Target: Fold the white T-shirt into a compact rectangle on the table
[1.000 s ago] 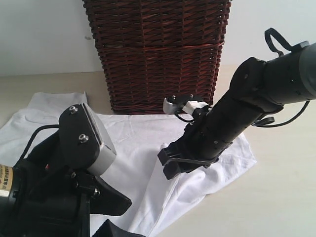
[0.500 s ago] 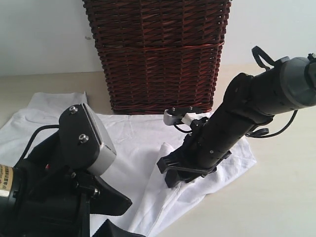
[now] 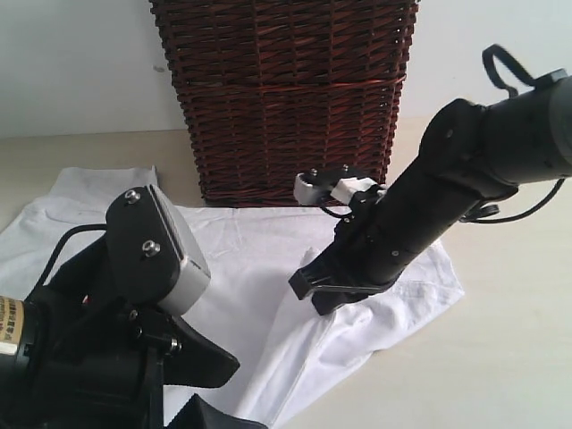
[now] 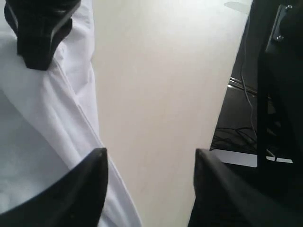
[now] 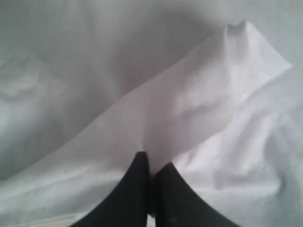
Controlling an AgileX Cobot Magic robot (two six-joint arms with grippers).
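The white T-shirt (image 3: 241, 255) lies spread and rumpled on the pale beige table (image 3: 500, 357), in front of the basket. Its letters and neck tag do not show. My right gripper (image 3: 320, 293) is down on the shirt's right part, shut on a raised fold of white cloth (image 5: 189, 118); in the right wrist view its black fingers (image 5: 152, 163) pinch together on the fabric. My left gripper (image 4: 150, 158) hangs open at the front left over the shirt's edge (image 4: 47, 123) and bare table (image 4: 156, 94), holding nothing. It is partly cut off at the frame's bottom in the exterior view (image 3: 210, 389).
A tall dark brown wicker basket (image 3: 286, 98) stands at the back against the wall, touching the shirt's far edge. Beyond the table's edge, dark equipment and cables (image 4: 265, 118) show in the left wrist view. Bare tabletop lies right of the shirt.
My right gripper dipped toward the cloth, then rose slightly and shut on the fold. The left arm has stayed put.
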